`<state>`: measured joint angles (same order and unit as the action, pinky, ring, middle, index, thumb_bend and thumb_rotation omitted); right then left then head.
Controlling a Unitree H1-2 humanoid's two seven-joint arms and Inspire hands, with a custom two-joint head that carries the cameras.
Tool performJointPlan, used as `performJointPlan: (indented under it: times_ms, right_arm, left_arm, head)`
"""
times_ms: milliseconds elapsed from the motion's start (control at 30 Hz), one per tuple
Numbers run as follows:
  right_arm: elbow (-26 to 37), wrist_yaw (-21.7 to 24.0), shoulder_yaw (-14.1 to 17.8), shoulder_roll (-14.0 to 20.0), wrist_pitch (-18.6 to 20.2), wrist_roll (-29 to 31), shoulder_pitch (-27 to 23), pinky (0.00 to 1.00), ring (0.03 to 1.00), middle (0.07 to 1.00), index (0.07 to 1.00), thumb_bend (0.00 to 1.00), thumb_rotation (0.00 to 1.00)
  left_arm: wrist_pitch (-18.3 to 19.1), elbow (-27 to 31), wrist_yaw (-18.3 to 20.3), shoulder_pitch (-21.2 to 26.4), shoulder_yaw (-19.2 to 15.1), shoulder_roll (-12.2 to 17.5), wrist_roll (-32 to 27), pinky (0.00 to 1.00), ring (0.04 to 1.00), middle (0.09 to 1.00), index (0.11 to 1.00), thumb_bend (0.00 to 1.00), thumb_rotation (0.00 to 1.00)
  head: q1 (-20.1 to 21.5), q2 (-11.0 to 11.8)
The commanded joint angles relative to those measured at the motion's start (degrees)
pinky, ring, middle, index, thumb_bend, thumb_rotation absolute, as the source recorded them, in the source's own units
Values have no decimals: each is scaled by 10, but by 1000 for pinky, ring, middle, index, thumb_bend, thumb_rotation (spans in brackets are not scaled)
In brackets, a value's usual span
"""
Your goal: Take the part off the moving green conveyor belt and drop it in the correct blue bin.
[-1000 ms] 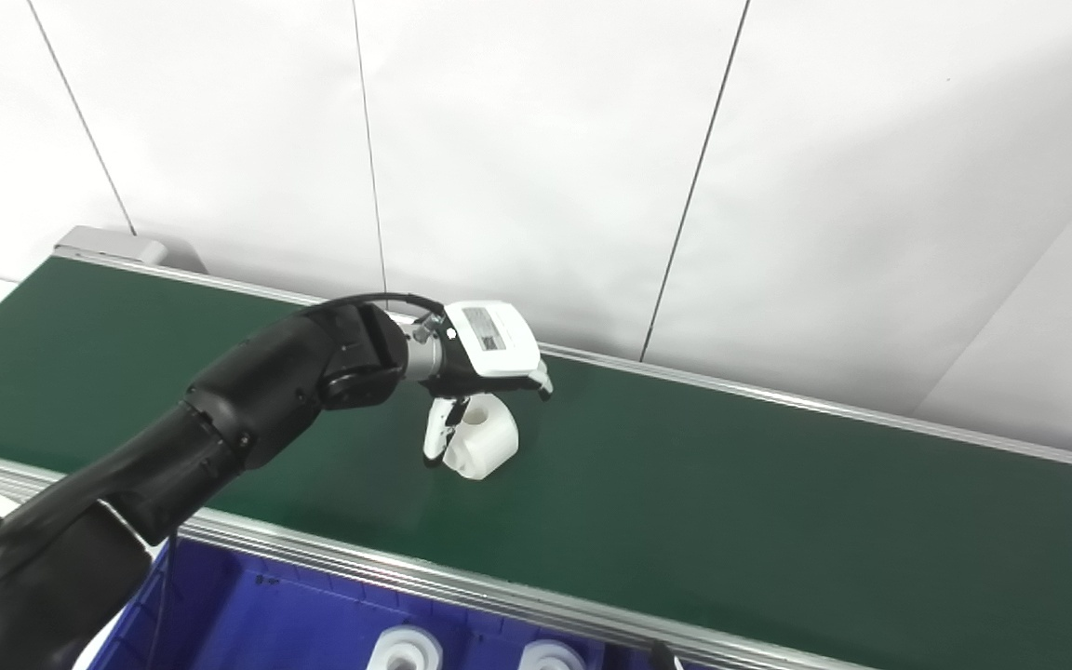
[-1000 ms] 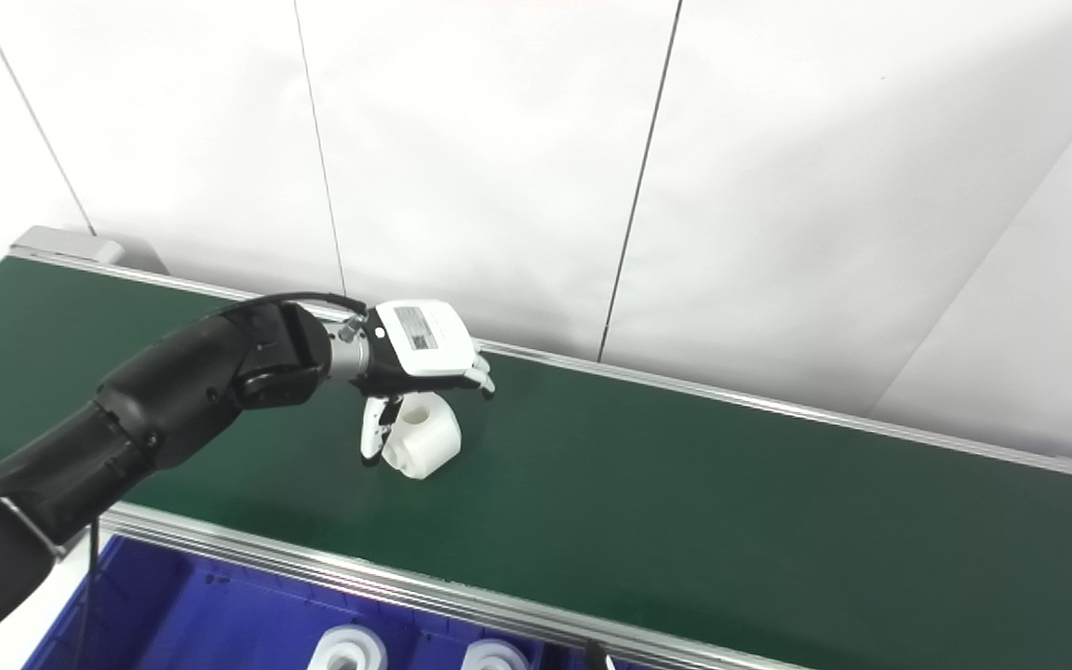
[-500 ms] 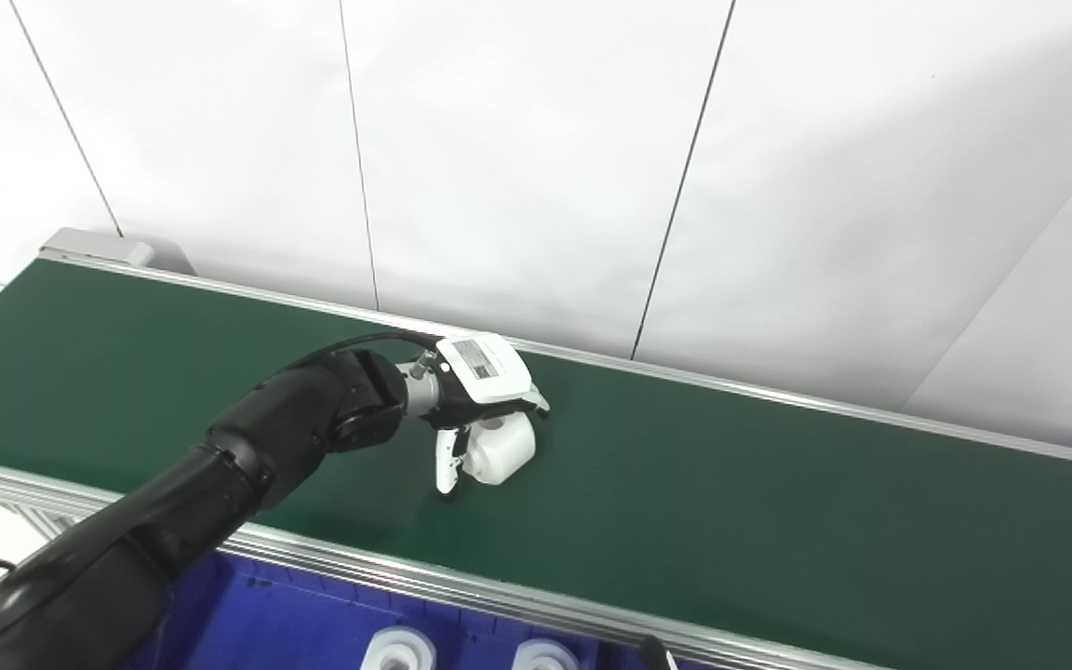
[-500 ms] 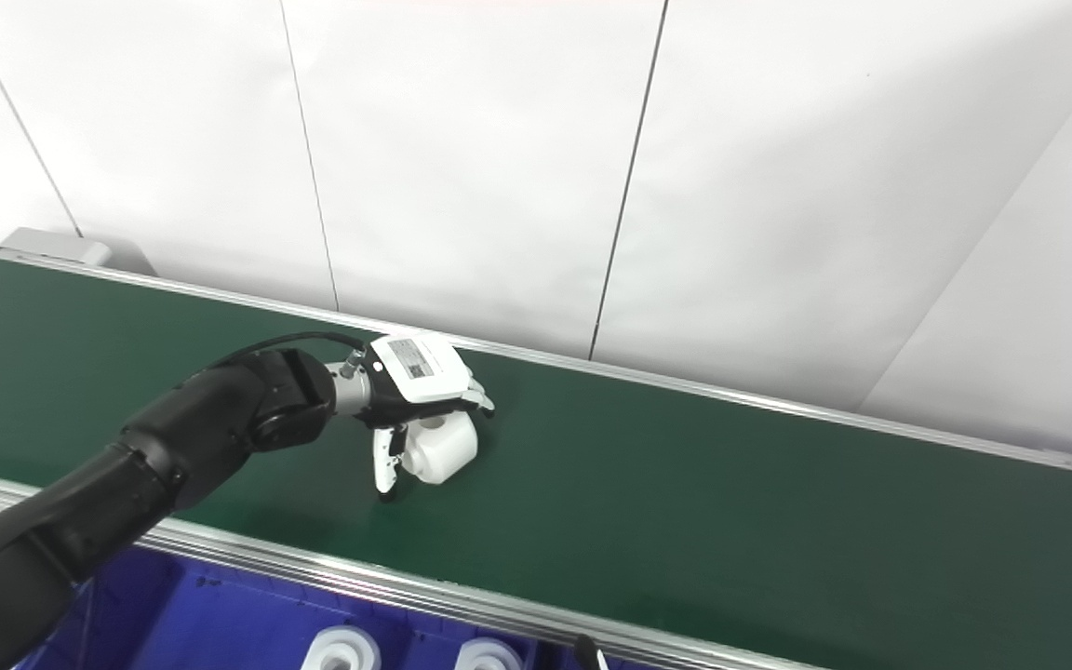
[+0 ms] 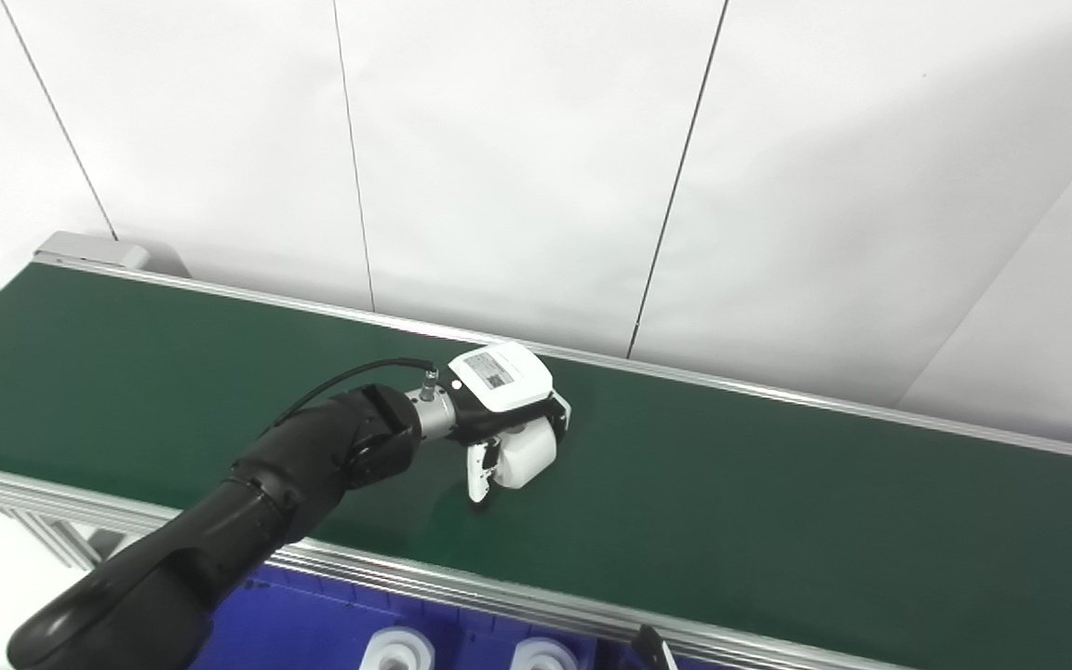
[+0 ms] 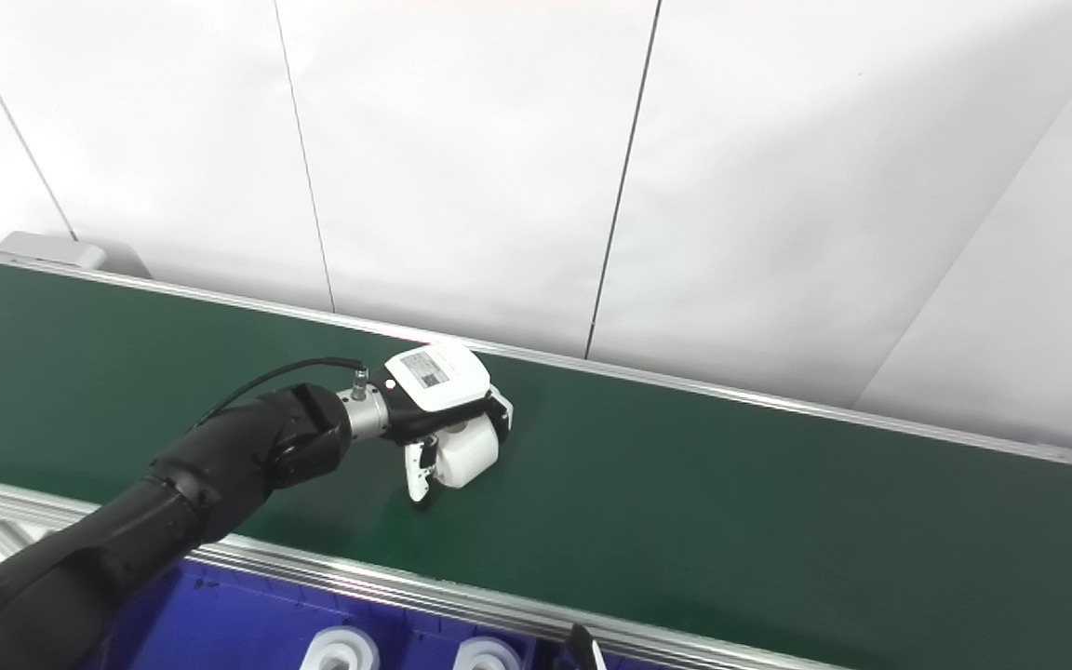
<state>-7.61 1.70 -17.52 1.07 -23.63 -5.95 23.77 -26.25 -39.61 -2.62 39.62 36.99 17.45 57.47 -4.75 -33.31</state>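
Left hand (image 5: 508,409) is being held palm-down over the green conveyor belt (image 5: 778,521), fingers (image 5: 558,416) and thumb (image 5: 477,473) being wrapped around the white part (image 5: 529,456). Part is being grasped: thumb on its near-left side, fingers curled over its far side. Whether the part is being lifted or is resting on the belt cannot be told; thumb tip is being kept at belt level. Left arm (image 6: 220,465) is being extended from the bottom-left corner across the belt's near rail (image 5: 462,586).

Relative to the belt: part is sitting mid-width, left of centre along its length. Blue bin (image 5: 313,623) is being shown just below the near rail, with two white parts (image 5: 401,649) lying inside it. Right hand is mostly out of frame; only a dark tip (image 6: 582,647) is being seen at the near rail, state cannot be told.
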Motion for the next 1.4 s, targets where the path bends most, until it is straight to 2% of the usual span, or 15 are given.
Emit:
performJointPlan:
  times_ms: [0,167,333,600,767,900,933,967,1000,1067,1100,1133,1167,1300,1367]
  right_arm:
    - [21,6,0,-5,-4,1,6,924,928,977,1000,785,1000]
    - [24,5,0,-7,-2,-3,8,917,925,975,1000,795,1000]
    - [30,6,0,-7,2,-3,11,916,919,974,1000,790,1000]
    - [34,11,0,-5,14,3,11,921,925,983,1000,789,1000]
    - [36,11,0,-6,17,1,9,915,924,984,1000,790,1000]
    - [56,14,2,-4,36,2,6,913,925,982,1000,790,1000]
    - [59,14,2,-4,38,2,6,915,926,983,1000,787,1000]
    - [68,16,3,-2,45,4,6,915,926,983,1000,786,1000]
    - [76,18,4,-1,52,6,6,923,928,985,1000,798,1000]
    - [94,22,8,3,66,8,6,929,929,985,1000,807,1000]
    - [104,26,11,8,72,12,7,931,930,985,1000,810,1000]
    - [111,30,13,10,78,15,7,933,928,984,1000,814,1000]
    - [119,34,16,14,84,20,7,935,927,983,1000,817,1000]
    - [147,51,29,36,108,46,5,932,922,979,1000,804,1000]
    - [149,57,37,45,108,60,-1,925,914,974,1000,795,1000]
  left_arm:
    - [-6,1,-17,7,4,-2,-11,380,413,491,518,513,0]
    - [-5,9,-5,11,9,1,-24,399,431,519,471,502,0]
    - [-2,38,14,13,13,12,-23,414,438,524,470,502,0]
    - [-3,132,106,25,4,44,-36,441,442,522,469,502,0]
    - [-5,234,152,19,-20,64,-74,422,431,517,481,502,0]
    - [17,354,227,4,-50,83,-123,425,436,516,476,503,0]
    - [23,375,242,0,-57,85,-132,430,441,514,475,504,0]
    - [26,403,252,-10,-66,92,-141,431,442,513,474,504,0]
    - [26,421,259,-16,-73,97,-146,423,439,509,481,504,0]
    - [35,459,278,-36,-90,107,-165,423,436,504,491,504,0]
    - [48,483,293,-49,-99,113,-174,425,435,502,495,504,0]
    - [56,499,305,-57,-106,117,-180,437,436,506,493,504,0]
    - [67,514,317,-66,-113,119,-185,445,436,508,492,504,0]
    - [90,571,328,-120,-149,126,-190,415,420,503,509,502,0]
    - [94,589,329,-147,-162,127,-187,400,413,500,516,502,0]
  head:
    - [-1,-1]
    - [2,-4]
    - [0,-6]
    - [-10,-11]
    - [-18,-19]
    - [-49,-53]
    - [-49,-53]
    - [-70,-75]
    - [-73,-78]
    - [-93,-97]
    - [-113,-113]
    - [-113,-113]
    - [-128,-124]
    - [-176,-151]
    - [-193,-153]
